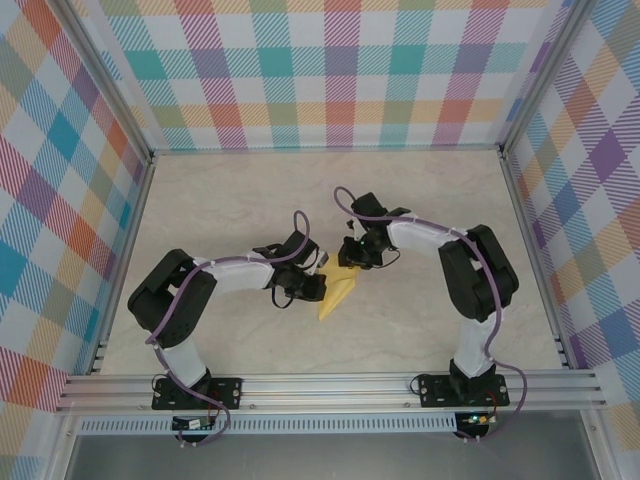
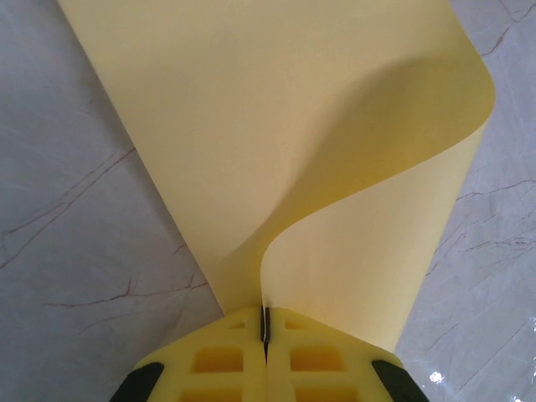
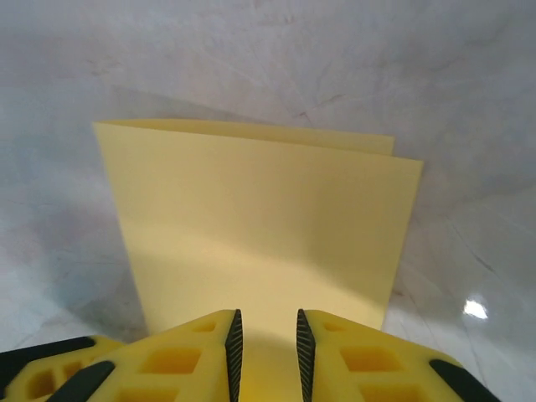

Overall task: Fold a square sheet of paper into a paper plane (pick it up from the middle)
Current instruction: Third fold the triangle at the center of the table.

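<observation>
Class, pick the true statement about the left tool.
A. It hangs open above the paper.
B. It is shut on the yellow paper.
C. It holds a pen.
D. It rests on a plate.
B: the left tool has its fingers closed together on the yellow paper, which curls over in front of them.

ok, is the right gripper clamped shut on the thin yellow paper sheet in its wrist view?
No: the right gripper has its jaws visibly apart, the thin yellow paper sheet showing through the gap.
</observation>
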Motion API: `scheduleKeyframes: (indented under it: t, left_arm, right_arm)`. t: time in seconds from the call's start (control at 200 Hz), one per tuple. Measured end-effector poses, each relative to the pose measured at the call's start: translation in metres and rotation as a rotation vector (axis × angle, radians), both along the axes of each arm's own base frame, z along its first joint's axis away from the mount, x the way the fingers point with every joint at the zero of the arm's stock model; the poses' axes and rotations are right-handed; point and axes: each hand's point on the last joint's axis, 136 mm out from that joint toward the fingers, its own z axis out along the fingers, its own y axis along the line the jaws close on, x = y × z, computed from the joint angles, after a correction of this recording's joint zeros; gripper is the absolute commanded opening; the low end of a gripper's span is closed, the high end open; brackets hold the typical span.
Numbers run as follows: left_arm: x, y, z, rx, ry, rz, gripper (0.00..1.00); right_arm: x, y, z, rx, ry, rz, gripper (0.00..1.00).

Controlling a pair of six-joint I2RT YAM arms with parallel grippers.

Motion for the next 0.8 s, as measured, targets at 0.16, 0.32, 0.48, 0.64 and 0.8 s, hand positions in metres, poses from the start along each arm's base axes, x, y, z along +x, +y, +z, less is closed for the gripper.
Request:
scheduleKeyframes:
  t: [0.16, 0.32, 0.48, 0.64, 0.8]
  left_arm:
    - [0.0, -0.001, 0.0, -0.006, 0.003, 0.001, 0.05]
    - [-0.001, -0.002, 0.001, -0.01, 0.007, -0.002, 0.05]
    - [-0.001, -0.002, 0.001, -0.01, 0.008, -0.003, 0.05]
    - [-0.001, -0.002, 0.001, -0.01, 0.009, -0.003, 0.06]
    - [-0.001, -0.002, 0.001, -0.01, 0.009, -0.003, 0.06]
  right_arm:
    - [-0.002, -0.012, 0.037, 0.016, -0.092, -0.055, 0.27]
    - [-0.014, -0.018, 0.034, 0.028, -0.079, -0.082, 0.2]
    - [-0.014, -0.013, 0.016, 0.02, -0.024, -0.074, 0.17]
    - [0.005, -0.002, -0.001, -0.005, -0.002, -0.056, 0.15]
    - [0.012, -0.001, -0.014, -0.04, 0.009, -0.036, 0.15]
